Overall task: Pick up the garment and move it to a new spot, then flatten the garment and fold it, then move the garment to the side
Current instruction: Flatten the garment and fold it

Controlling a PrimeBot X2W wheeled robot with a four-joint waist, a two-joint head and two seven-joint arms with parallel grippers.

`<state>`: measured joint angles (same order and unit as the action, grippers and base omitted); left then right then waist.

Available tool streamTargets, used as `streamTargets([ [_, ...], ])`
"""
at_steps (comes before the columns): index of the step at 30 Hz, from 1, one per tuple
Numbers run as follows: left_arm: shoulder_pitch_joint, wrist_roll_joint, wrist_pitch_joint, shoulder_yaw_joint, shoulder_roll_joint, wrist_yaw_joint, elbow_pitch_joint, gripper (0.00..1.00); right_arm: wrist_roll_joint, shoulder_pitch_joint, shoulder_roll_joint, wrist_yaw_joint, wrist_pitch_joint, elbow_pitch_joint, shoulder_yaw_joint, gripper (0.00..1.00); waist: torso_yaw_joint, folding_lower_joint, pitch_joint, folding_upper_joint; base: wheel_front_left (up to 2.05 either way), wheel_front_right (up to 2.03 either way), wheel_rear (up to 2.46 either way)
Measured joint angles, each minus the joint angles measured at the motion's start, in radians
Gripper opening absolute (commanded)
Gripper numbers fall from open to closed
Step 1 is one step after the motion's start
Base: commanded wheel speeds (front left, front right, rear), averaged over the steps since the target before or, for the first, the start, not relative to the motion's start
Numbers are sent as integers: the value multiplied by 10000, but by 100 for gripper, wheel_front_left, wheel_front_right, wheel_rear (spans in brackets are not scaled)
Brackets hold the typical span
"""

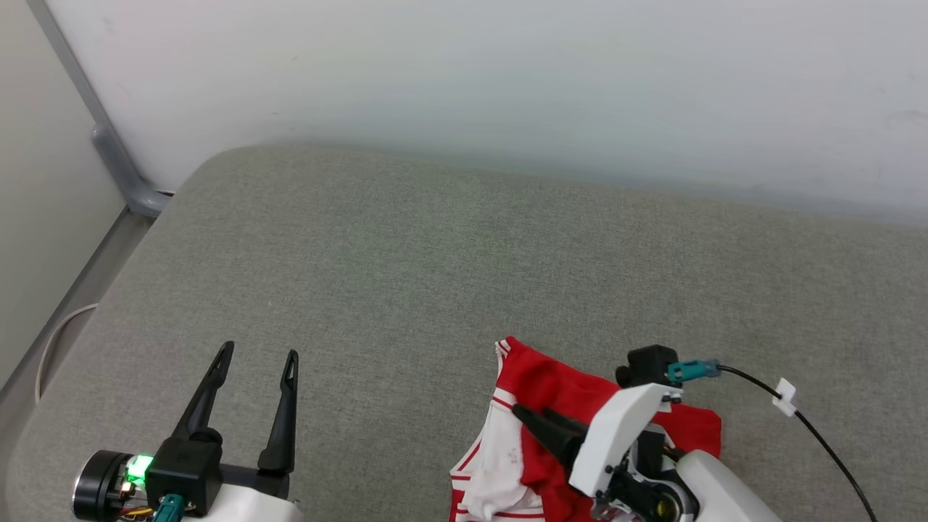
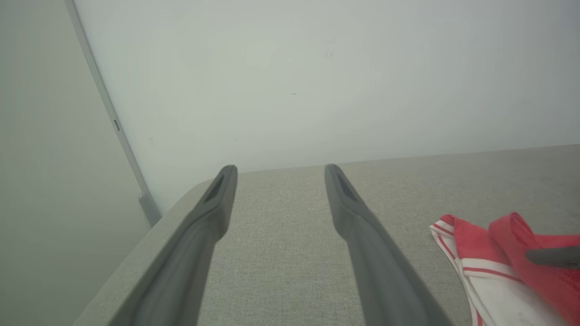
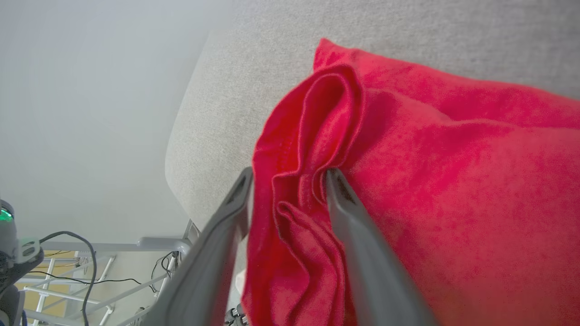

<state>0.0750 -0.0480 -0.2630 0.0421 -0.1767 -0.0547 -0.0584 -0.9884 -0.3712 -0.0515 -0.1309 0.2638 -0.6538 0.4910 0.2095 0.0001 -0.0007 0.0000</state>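
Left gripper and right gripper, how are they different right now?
The left gripper is open with nothing between its fingers; the right gripper has a fold of the shirt between its fingers, though I can't tell if it squeezes. The left gripper hangs over bare grey cushion, the right gripper over the shirt. Both have two long dark fingers.

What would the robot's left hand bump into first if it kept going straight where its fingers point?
Probably the pale wall. The left hand points across the grey fabric cushion toward it, with nothing between, though a slight downward tilt could meet the cushion first; depth is unclear.
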Motion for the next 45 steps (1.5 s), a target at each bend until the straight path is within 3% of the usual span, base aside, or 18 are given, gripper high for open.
streamTargets([
  [8,9,27,0,-77,23,-42,84,100,-2330,-652,10,0,-397,466,2104,100,-118,-1,-219,0,0,0,0],
  [12,35,77,0,-111,25,-42,65,100,-2633,-1295,17,0,-731,314,2600,100,-282,-1,-337,0,0,0,0],
  [14,81,77,0,-127,27,-44,36,100,-2322,-1701,17,0,-957,-35,2637,100,-396,0,-380,0,0,0,0],
  [18,191,84,0,-109,75,-58,-23,100,-604,-2558,-81,0,-1708,-1014,2359,100,-663,0,-417,0,0,0,0],
  [22,190,65,0,-59,190,-75,-69,100,1542,-3072,-941,0,-2577,-1333,2201,100,-912,0,-405,0,0,0,0],
  [30,182,-67,0,17,341,-176,-33,100,4934,-2893,-2771,-2,-4335,-905,579,100,-1307,0,-288,0,0,0,0],
  [35,181,-92,0,71,422,-251,44,100,6385,-1664,-3108,-4,-4752,86,-1335,100,-1487,-1,-227,0,0,0,0],
  [39,180,-203,0,132,506,-353,178,100,7478,-284,-2851,-2,-4907,1383,-3273,100,-1562,0,-187,0,0,0,0],
  [45,198,-403,0,205,560,-510,430,100,8821,2069,-1419,-6,-4742,3714,-5118,100,-1647,0,-133,0,0,0,0],
])
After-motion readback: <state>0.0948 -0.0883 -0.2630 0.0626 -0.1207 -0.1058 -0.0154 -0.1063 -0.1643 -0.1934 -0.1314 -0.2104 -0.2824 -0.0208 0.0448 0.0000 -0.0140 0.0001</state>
